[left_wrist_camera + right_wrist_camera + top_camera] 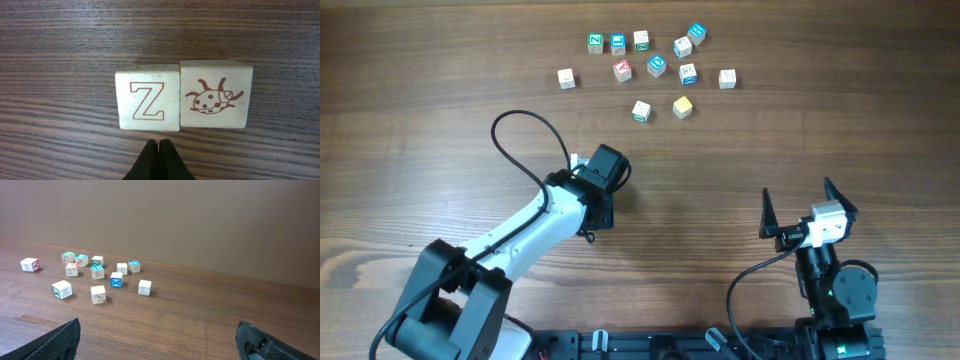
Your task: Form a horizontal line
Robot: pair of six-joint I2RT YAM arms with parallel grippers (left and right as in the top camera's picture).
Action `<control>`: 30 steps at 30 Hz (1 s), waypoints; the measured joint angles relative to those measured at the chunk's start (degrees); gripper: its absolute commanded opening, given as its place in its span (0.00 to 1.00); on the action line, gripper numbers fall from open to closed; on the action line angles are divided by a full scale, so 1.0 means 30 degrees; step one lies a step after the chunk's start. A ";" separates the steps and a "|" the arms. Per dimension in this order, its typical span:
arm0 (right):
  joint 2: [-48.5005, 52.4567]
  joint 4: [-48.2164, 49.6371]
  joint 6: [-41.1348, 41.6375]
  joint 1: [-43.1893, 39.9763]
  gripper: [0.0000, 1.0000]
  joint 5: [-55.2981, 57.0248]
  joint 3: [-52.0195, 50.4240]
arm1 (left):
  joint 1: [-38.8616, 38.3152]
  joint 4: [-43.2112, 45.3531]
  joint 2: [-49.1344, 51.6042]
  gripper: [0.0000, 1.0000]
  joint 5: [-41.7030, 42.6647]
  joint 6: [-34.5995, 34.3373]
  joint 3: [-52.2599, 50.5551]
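Note:
No straight row of about five touching cubes shows in any view. In the left wrist view a whitish cube with a red "Z" (148,100) touches a whitish ladybug cube (215,95) side by side on the table. My left gripper (159,150) is shut and empty just in front of the Z cube. Overhead, that pair shows only as a white corner (575,159) under the left wrist (592,180). Loose cubes lie scattered at the far side: a red "A" cube (622,70), a yellow cube (682,106) and a green-edged cube (641,111). My right gripper (797,192) is open and empty.
Several more loose cubes lie at the back, among them a blue one (657,66) and three near each other (618,43). A whitish cube (566,77) sits apart to the left. The right wrist view shows the cluster (116,280) far ahead, with a wall behind.

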 measured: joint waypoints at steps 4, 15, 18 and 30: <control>0.0000 0.0000 0.0000 0.0000 1.00 0.0000 0.0000 | 0.0000 0.0066 0.0000 0.04 -0.0138 0.0000 0.0000; 0.0000 0.0000 0.0000 0.0000 1.00 0.0000 0.0000 | 0.0000 0.0452 0.0000 0.04 -0.0597 0.0131 0.0000; 0.0000 0.0000 0.0000 0.0000 1.00 0.0000 0.0000 | 0.0000 0.0619 0.0000 0.04 -0.0641 0.0131 0.0000; 0.0000 0.0000 0.0007 0.0000 1.00 0.0000 0.0000 | 0.0044 -0.3002 -0.0925 0.49 0.0525 0.0539 0.1625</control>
